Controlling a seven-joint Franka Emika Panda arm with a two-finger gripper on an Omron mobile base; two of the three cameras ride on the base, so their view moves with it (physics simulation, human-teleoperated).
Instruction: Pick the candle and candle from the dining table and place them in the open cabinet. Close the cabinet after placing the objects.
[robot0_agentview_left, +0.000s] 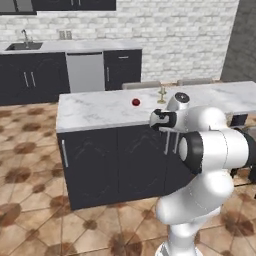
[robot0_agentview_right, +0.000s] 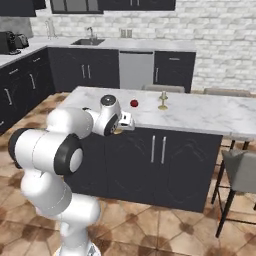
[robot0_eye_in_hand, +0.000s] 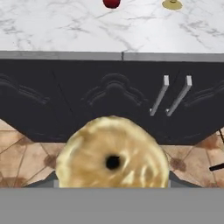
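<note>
On the dining table, a red apple is sitting left of the brass candlestick candle. I am holding my gripper off the table's near edge, jaws pinching the squat golden candle.

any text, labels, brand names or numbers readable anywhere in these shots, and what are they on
None: no view holds any readable writing.
Squat golden-tan candle in the gripper: plain, no label.
Dishwasher: blank front, no brand mark visible.
Coffee machine: too small and dark to show any marking.
Dining table, apple and candlestick candle: no writing.
</note>
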